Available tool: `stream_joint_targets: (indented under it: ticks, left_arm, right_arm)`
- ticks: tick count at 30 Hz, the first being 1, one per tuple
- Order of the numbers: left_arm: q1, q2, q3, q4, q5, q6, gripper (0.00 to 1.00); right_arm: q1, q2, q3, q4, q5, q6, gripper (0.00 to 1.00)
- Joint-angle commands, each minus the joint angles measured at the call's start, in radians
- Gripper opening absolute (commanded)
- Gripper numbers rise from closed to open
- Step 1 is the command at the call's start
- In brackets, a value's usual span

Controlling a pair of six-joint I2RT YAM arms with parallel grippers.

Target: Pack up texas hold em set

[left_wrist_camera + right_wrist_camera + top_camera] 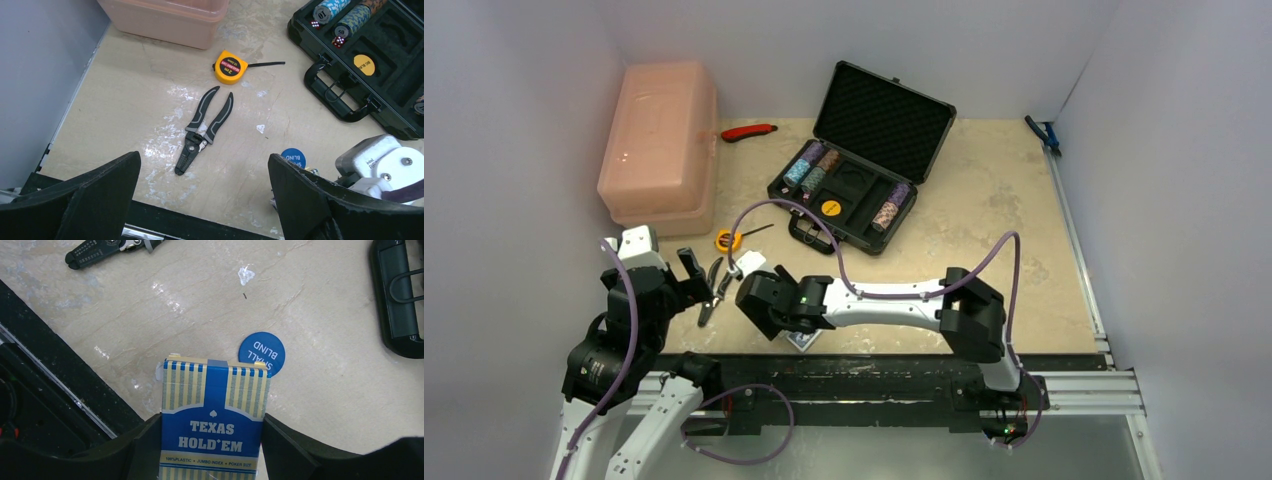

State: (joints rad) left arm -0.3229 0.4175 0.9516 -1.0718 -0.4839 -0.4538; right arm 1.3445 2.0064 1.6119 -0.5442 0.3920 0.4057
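The right jaws are closed on the deck [215, 425], one jaw pressed to each long side of the blue-and-gold "Texas Hold'em" box. Whether the deck rests on the table [984, 230] or hangs just above it, I cannot tell. At the deck's far end lies the blue disc [261, 353], marked "Small Blind", flat on the table and partly covered by the deck in the right wrist view.

The left jaws stand wide open with nothing between them, near the table's front left edge. Beyond them lie pliers [202, 130], then a tape measure [230, 67], then a pink box [659, 145].

The case [886, 115] sits open farther back, lid raised and handle toward the arms. Chip stacks [812, 165] fill its left slots, another stack [891, 205] lies at its right end, and a yellow disc [830, 209] sits between.
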Motion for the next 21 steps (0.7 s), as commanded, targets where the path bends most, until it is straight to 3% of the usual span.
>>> stream_joint_targets:
  ticks: [1,5,21]
  left_arm:
    - [0.005,0.005,0.017,0.02,0.005,-0.001,1.0]
    - [0.004,0.002,0.012,0.031,0.026,0.011,1.0]
    - [0.004,-0.012,0.004,0.072,0.103,0.049,1.0]
  right_arm:
    - [-0.014,-0.076,-0.033,0.075,0.03,-0.043,0.13]
    - [-0.044,-0.099,-0.068,0.11,-0.004,-0.074,0.0]
    - [-0.17,-0.145,-0.117,0.18,-0.036,-0.251,0.0]
